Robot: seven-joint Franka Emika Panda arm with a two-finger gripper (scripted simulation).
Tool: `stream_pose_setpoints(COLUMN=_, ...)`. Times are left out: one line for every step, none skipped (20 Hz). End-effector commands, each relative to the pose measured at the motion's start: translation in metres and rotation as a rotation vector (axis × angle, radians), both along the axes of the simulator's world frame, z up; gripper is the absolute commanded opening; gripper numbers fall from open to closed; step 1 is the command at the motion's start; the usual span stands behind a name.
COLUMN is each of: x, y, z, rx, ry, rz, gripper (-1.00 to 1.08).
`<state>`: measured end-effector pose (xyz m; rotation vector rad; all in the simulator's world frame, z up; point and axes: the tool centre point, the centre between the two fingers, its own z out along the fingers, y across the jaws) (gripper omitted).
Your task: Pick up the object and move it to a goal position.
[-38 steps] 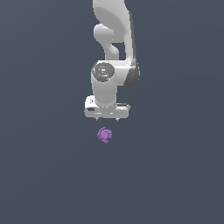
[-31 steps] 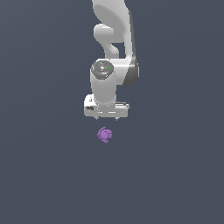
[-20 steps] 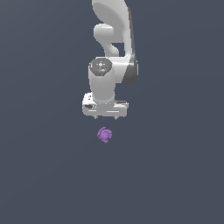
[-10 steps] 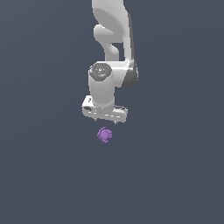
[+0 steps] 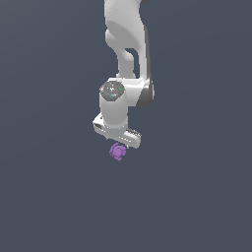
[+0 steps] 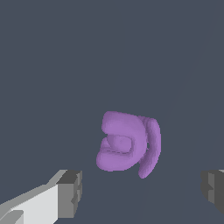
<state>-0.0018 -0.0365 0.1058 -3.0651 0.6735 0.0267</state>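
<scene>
Surface (image 5: 54, 197): plain dark grey, nothing else on it. My gripper (image 5: 117, 142) hangs over the target, fingers (image 6: 70, 193) spread wide apart, gripping nothing, so they can straddle it. Purple object (image 5: 117, 151) lies at the gripper's 6 o'clock in the exterior view, loose on the surface

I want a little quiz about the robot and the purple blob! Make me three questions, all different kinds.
1. True or false: the gripper is squeezing the purple lump.
2. What colour is the floor under the lump? A) red B) dark grey-blue C) yellow
3. Fill in: in the wrist view, the gripper's fingers are spread wide ____.

Key:
1. False. The fingers sit apart, not touching it.
2. B
3. open
</scene>
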Motion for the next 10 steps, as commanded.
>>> stream_pose_setpoints(x=0.004, y=-0.001, z=-0.005, rx=-0.003, ry=-0.005, rz=-0.053, gripper=1.00)
stream_pose_setpoints(x=0.005, y=-0.001, z=-0.007, rx=-0.004, ry=-0.007, rz=-0.070, gripper=1.00)
stream_pose_setpoints(x=0.006, y=-0.002, z=-0.008, rx=-0.004, ry=-0.008, rz=-0.086, gripper=1.00)
stream_pose_setpoints(x=0.007, y=-0.002, z=-0.010, rx=-0.005, ry=-0.010, rz=-0.100, gripper=1.00)
stream_pose_setpoints(x=0.008, y=-0.002, z=-0.011, rx=-0.006, ry=-0.011, rz=-0.112, gripper=1.00)
stream_pose_setpoints(x=0.008, y=-0.002, z=-0.012, rx=-0.006, ry=-0.012, rz=-0.123, gripper=1.00)
stream_pose_setpoints(x=0.009, y=-0.003, z=-0.013, rx=-0.007, ry=-0.013, rz=-0.133, gripper=1.00)
stream_pose_setpoints(x=0.010, y=-0.003, z=-0.014, rx=-0.007, ry=-0.013, rz=-0.141, gripper=1.00)
stream_pose_setpoints(x=0.010, y=-0.003, z=-0.015, rx=-0.008, ry=-0.014, rz=-0.148, gripper=1.00)
stream_pose_setpoints(x=0.010, y=-0.003, z=-0.015, rx=-0.008, ry=-0.015, rz=-0.153, gripper=1.00)
